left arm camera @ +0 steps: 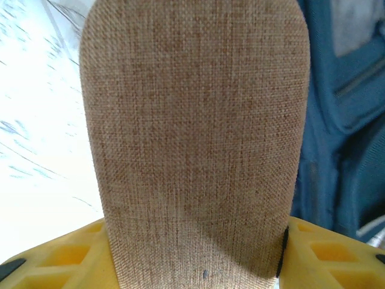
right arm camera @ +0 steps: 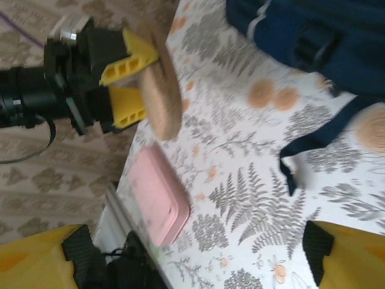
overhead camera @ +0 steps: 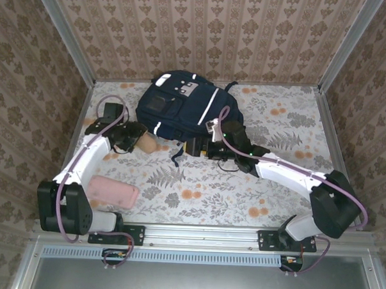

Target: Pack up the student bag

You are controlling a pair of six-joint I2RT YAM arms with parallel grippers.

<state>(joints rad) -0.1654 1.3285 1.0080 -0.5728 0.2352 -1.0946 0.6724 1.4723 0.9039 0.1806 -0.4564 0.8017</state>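
At the far middle of the table (overhead camera: 242, 198) lies the student bag (overhead camera: 182, 109), front pocket up, its long axis slanting from far left to near right, one dark strap (overhead camera: 175, 158) trailing toward the near side. Just to its left hangs the left gripper (overhead camera: 137, 141), fingers clamped on the long narrow edges of a brown cloth pouch (overhead camera: 148, 143). The pouch's free rounded end points to the near right, past the bag's near side, near it but with a gap I can make out from above. From those fingers the bag is to the right and a little farther off, so I'd say the pouch must travel rightward. The right gripper (overhead camera: 200, 147) sits at the bag's near edge, fingers spread wide with nothing between them; whether it touches the fabric I cannot tell, nor where the bag's opening is. A pink case (overhead camera: 113, 192) waits flat on the near left, well apart from both.
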